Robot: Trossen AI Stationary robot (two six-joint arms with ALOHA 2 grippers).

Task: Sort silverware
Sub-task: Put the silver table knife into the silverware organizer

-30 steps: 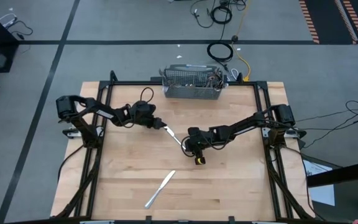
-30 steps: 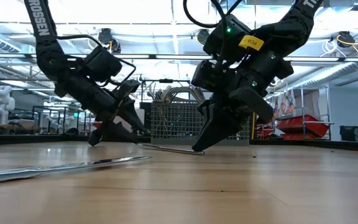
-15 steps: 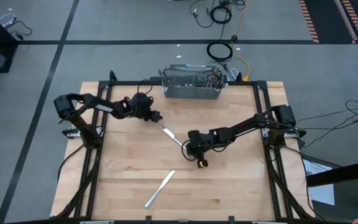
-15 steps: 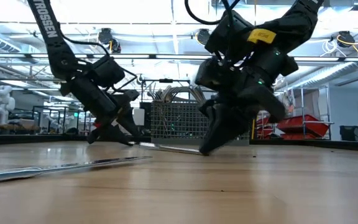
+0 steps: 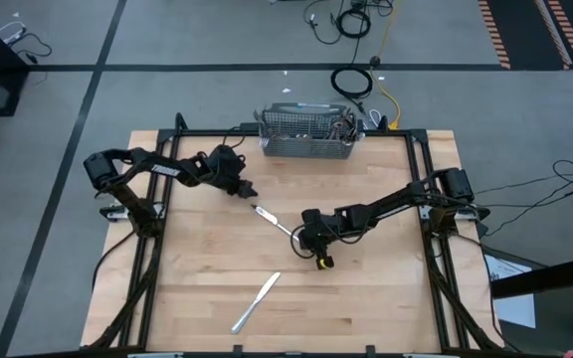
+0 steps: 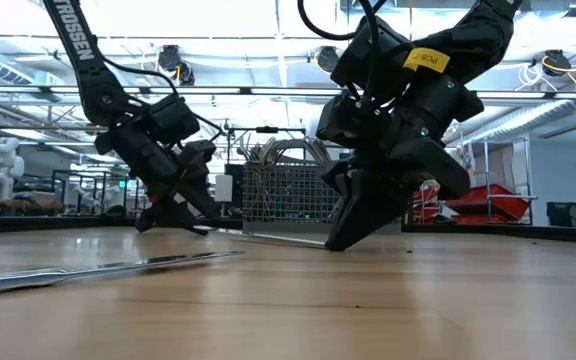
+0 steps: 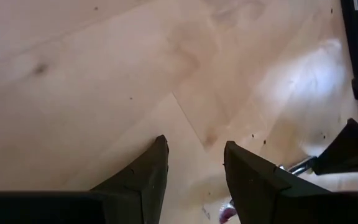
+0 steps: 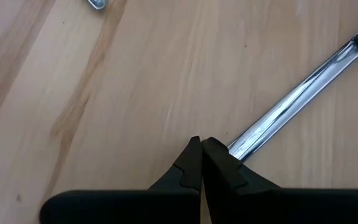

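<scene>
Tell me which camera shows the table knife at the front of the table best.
The high view: the table knife lies whole and apart from both arms on the table's front part. The low view shows it only edge-on as a thin bright strip. The left wrist view does not show it; the right wrist view shows only one end of it.

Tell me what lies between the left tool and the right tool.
In the high view, one piece of silverware lies on the wooden table, running from near the open left tool to the shut right tool.

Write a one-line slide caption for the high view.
Right tool shut at one end of a utensil mid-table; left tool open nearby; table knife lies apart; wire basket at the far edge.
</scene>
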